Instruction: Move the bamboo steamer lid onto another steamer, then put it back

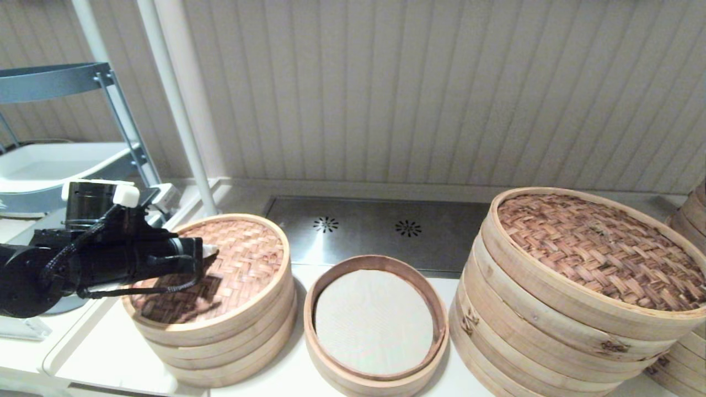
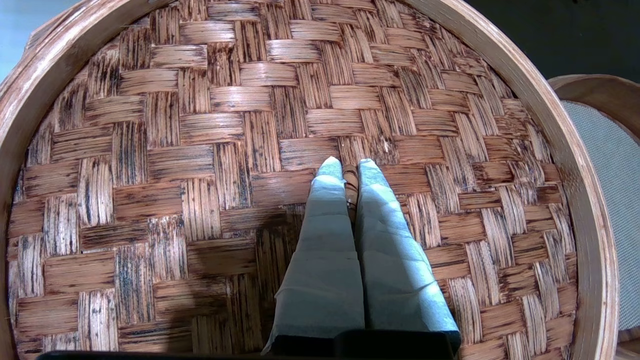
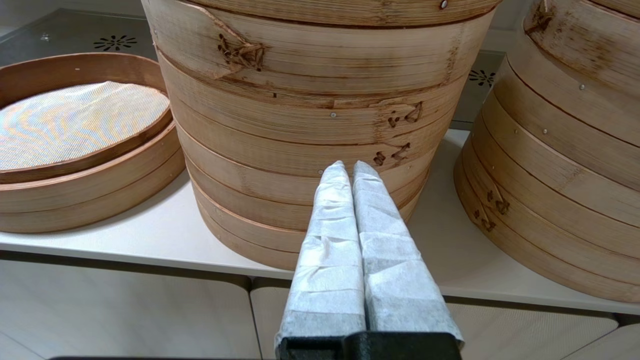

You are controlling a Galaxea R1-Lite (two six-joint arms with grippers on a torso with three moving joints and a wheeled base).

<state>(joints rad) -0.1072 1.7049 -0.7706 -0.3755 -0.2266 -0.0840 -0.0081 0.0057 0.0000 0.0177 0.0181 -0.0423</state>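
Note:
The small bamboo steamer lid [image 1: 242, 259] [image 2: 200, 150], reddish-brown herringbone weave in a pale rim, sits on top of the pale three-tier steamer [image 1: 231, 353] at the left. My left gripper [image 1: 208, 253] [image 2: 350, 167] reaches over it from the left and is shut on its tiny loop handle [image 2: 351, 182] at the centre. The low darker-rimmed steamer [image 1: 380, 260] [image 2: 600, 95] [image 3: 75, 200] with a grey-white liner stands uncovered just to the right. My right gripper [image 3: 348, 167] is shut and empty, low in front of the counter edge, facing the large stack.
A large steamer stack with a dark woven lid [image 1: 595, 248] [image 3: 320, 100] stands at the right, and another stack [image 1: 689, 220] [image 3: 575, 150] beyond it. A steel plate with drain holes [image 1: 375, 226] lies behind. A white tub on a grey rack [image 1: 49, 165] and a white post [image 1: 182, 110] are at the left.

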